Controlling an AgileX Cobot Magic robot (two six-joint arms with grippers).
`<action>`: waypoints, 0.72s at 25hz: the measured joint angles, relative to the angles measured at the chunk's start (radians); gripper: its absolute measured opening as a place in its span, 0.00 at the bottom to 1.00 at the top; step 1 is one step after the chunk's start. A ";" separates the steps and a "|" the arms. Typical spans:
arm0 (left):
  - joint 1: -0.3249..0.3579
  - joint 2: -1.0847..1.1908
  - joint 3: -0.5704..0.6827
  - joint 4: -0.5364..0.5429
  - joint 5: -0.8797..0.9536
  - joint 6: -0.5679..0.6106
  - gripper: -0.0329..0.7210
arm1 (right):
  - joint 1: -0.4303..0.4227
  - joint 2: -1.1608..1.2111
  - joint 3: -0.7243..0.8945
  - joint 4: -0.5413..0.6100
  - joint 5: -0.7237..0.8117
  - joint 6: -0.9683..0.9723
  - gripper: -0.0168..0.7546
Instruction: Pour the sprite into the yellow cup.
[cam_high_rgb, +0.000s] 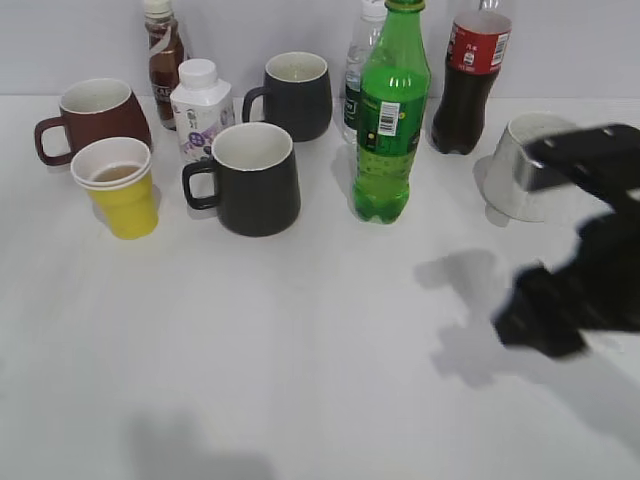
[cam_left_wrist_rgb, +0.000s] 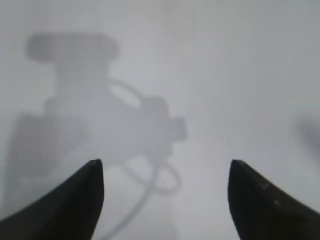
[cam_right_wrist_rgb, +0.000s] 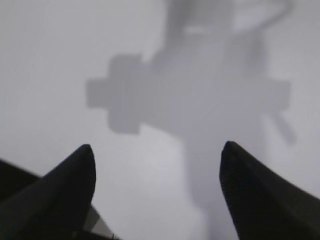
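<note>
Black mug (cam_high_rgb: 249, 178) stands between sprite (cam_high_rgb: 389, 120) and yellow cup (cam_high_rgb: 118, 186).

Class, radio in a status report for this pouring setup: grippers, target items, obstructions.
Left gripper open, empty; right gripper open, empty. Tall green plastic Sprite bottle upright, capped, ungrasped. Small yellow paper cup far left; black ceramic mug stands between them.

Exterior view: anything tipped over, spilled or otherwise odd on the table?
No: the mugs and yellow cup stand mouth-up. The sprite is upright and capped. No spill shows.
</note>
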 joint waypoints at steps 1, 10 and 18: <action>0.000 -0.023 -0.001 0.000 0.043 0.030 0.82 | 0.000 -0.028 0.004 0.000 0.058 -0.008 0.77; -0.003 -0.316 0.000 -0.076 0.191 0.330 0.82 | 0.000 -0.380 0.149 0.004 0.320 -0.049 0.77; -0.003 -0.528 0.028 -0.122 0.171 0.380 0.82 | 0.000 -0.801 0.176 0.006 0.449 -0.054 0.77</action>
